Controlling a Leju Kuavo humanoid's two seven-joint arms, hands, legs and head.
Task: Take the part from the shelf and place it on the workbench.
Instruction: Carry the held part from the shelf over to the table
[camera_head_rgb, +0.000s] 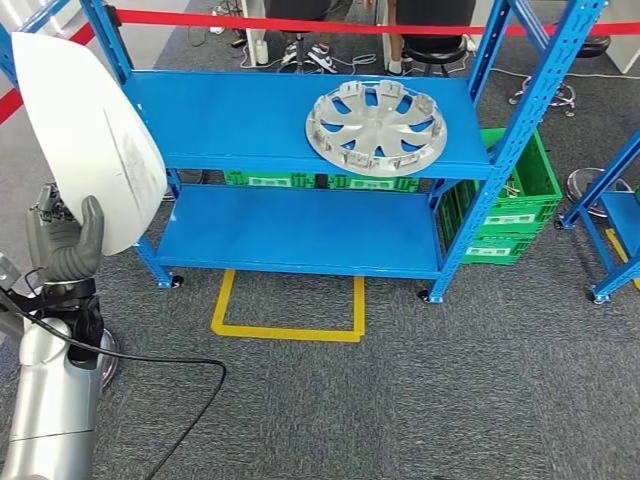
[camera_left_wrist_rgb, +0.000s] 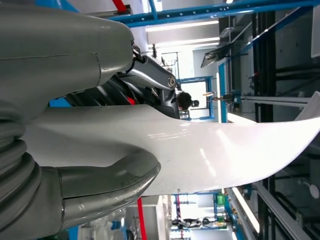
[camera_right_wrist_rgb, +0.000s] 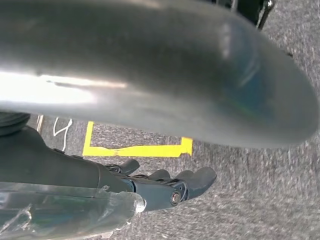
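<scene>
White curved part (camera_head_rgb: 83, 130) gripped by left robot hand (camera_head_rgb: 64, 245); right robot hand (camera_right_wrist_rgb: 166, 187) open, empty.

A workshop or test hall is showing: blue steel shelving (camera_head_rgb: 302, 130) is standing on grey carpet, green crates (camera_head_rgb: 513, 200) sitting behind it, yellow floor tape (camera_head_rgb: 290, 325) lying in front.

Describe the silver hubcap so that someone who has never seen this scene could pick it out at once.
Find the blue metal shelf rack standing on the grey carpet ahead of the robot. On its upper shelf, toward the right end, lies the hubcap, flat, round and silver with spoke-like openings. It is the one thing on that shelf, unlike the smooth white panel held in the robot's left hand.
</scene>
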